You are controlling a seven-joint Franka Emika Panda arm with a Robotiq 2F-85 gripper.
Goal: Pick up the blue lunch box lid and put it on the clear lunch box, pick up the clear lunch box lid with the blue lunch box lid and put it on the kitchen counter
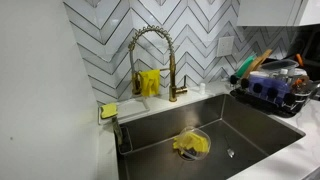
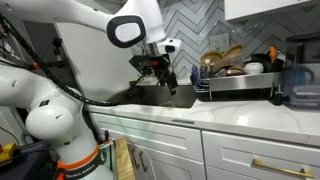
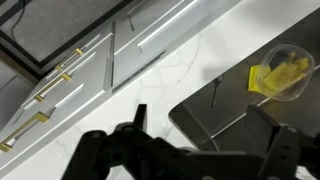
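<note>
Blue lunch box lid in the dish rack.
Black gripper, jaws apart, hovers over the stainless steel sink; clear round container inside.

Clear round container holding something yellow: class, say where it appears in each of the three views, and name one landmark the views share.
In an exterior view: the clear round container with a yellow item lies lower centre, on the floor of the stainless steel sink.
In an exterior view: not visible; the white kitchen counter hides the sink's inside.
Wrist view: upper right, in the sink.
Shared landmark: the counter edge beside the sink.
</note>
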